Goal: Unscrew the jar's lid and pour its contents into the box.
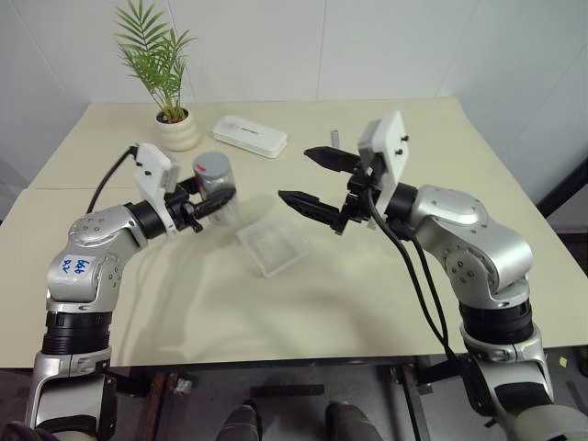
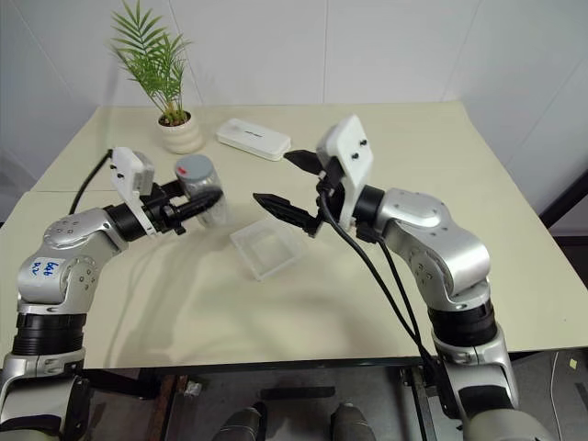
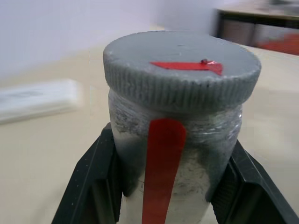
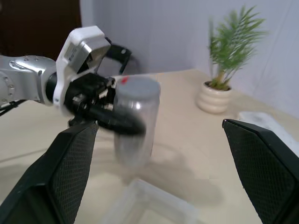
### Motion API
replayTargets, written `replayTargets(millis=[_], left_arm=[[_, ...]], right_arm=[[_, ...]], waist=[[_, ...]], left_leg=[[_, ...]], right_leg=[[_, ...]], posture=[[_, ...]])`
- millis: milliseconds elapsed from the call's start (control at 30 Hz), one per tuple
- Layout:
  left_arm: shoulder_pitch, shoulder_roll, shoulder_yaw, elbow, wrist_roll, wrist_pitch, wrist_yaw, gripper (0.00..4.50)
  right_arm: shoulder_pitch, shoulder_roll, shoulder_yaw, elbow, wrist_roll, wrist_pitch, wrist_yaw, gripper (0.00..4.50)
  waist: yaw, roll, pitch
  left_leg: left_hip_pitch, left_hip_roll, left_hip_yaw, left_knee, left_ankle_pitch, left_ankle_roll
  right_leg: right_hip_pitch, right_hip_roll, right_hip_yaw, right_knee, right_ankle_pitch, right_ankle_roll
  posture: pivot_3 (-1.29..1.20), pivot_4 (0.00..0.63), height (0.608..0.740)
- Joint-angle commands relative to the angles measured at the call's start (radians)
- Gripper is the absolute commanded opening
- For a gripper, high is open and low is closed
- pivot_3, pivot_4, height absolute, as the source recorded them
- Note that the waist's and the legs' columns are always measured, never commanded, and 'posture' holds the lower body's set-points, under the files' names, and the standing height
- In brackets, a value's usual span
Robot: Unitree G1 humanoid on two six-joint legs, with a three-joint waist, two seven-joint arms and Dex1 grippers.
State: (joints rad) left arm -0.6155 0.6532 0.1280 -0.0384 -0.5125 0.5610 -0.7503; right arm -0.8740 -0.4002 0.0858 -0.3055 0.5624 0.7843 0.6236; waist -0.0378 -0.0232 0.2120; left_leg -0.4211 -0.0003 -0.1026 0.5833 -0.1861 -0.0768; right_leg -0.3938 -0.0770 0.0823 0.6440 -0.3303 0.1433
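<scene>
My left gripper (image 1: pixel 217 202) is shut on the jar (image 1: pixel 219 184), a silvery cylinder with a red strip down its side, held upright just above the table. The grey ribbed lid (image 3: pixel 182 70) sits on top of the jar with a red mark on it. The jar's wall hides the contents. To the right of the jar, my right gripper (image 1: pixel 296 175) hangs open and empty, pointing toward the jar, apart from it. The box (image 1: pixel 276 246), a clear shallow tray, lies on the table below and between the two grippers.
A cream plant pot (image 1: pixel 177 131) with a palm stands at the back left. A white oblong case (image 1: pixel 249 136) lies beside it, and a small metal piece (image 1: pixel 336 138) stands further right. The beige table (image 1: pixel 303 312) runs wide to the front and right.
</scene>
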Motion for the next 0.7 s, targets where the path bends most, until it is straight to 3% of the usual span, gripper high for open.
replayTargets(millis=[33,300,700], left_arm=[[-0.006,-0.018,-0.036,-0.081,-0.021,0.009,-0.038,1.94],[-0.025,-0.031,-0.076,-0.09,-0.01,0.002,-0.086,1.94],[-0.026,-0.067,-0.07,-0.109,-0.011,0.001,-0.079,1.94]], right_arm=[[-0.048,0.032,0.021,0.024,-0.003,0.039,-0.025,4.5],[-0.116,0.095,0.076,0.126,-0.054,0.039,-0.023,4.5],[-0.105,0.144,0.074,0.147,-0.061,0.041,-0.018,4.5]], waist=[[0.002,0.0,0.0],[-0.007,0.0,0.0],[-0.017,0.0,0.0]], left_leg=[[0.0,0.0,0.0,0.0,0.0,0.0],[0.0,0.0,0.0,-0.002,0.0,0.0],[0.0,0.0,0.0,-0.002,0.0,0.0]], right_leg=[[0.0,0.0,0.0,0.0,0.0,0.0],[-0.002,0.0,0.0,0.0,0.0,0.0],[-0.002,0.0,0.0,0.0,0.0,0.0]], posture=[[0.0,0.15,0.74],[0.0,0.15,0.74],[0.0,0.15,0.74]])
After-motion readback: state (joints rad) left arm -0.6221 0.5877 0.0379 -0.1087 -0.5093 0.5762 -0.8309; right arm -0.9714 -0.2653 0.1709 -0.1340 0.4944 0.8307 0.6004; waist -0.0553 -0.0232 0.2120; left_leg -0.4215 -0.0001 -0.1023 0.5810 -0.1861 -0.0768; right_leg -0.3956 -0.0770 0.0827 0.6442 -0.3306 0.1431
